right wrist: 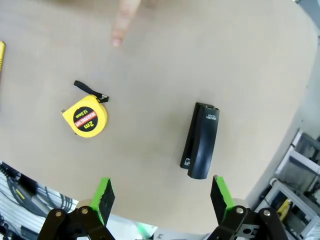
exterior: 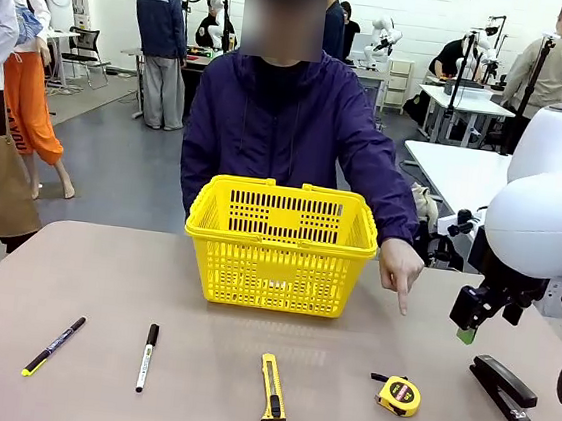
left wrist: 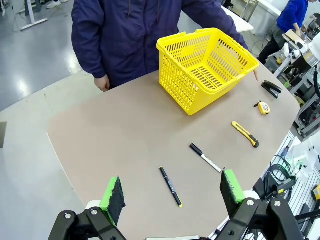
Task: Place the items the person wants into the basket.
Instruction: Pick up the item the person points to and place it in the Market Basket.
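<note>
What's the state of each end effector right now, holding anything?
Left end effector: open, holding nothing.
Right end effector: open, holding nothing, above the table by the stapler.

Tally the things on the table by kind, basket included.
writing tools: 2 (black pen, white marker)
utility knife: 1
tape measure: 1
stapler: 1
basket: 1
total: 6

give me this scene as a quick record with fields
basket: bright yellow slotted plastic, empty
row, left to right: black pen with yellow tip, white marker with black cap, yellow utility knife, round yellow tape measure, black stapler
person's hand: pointing down near tape measure
left gripper: open, high over table
right gripper: open, above table near stapler
</note>
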Action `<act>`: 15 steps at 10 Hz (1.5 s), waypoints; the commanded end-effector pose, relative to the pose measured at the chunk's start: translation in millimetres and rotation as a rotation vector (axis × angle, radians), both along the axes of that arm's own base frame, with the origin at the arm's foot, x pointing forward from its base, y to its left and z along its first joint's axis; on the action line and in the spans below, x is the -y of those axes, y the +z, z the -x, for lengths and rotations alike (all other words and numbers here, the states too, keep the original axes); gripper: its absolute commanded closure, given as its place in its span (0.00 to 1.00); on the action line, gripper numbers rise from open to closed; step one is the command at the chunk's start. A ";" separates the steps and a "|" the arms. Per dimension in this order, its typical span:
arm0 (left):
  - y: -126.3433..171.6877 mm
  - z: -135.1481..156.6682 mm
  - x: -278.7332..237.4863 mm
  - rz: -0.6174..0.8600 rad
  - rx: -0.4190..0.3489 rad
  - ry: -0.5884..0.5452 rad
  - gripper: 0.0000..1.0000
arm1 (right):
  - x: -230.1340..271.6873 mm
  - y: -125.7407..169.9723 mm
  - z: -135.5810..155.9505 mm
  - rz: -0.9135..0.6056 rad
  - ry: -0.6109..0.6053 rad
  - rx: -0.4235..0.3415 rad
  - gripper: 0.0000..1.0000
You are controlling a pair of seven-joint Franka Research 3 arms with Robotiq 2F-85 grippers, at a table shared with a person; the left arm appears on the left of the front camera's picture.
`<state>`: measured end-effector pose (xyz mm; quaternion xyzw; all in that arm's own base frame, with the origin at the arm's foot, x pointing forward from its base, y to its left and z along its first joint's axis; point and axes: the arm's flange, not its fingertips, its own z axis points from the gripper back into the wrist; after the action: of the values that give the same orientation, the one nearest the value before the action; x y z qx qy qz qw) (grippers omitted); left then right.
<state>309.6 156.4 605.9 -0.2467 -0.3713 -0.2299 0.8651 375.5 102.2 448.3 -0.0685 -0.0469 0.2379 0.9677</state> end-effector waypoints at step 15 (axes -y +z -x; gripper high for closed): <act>-0.2 0.1 -2.5 0.003 0.014 -0.018 0.00 | -76.1 -73.8 1.9 -0.176 0.570 -0.076 0.00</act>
<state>309.2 156.8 605.8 -0.2464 -0.3708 -0.2309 0.8652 370.2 180.1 387.9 0.0147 -0.0503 0.4779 0.8769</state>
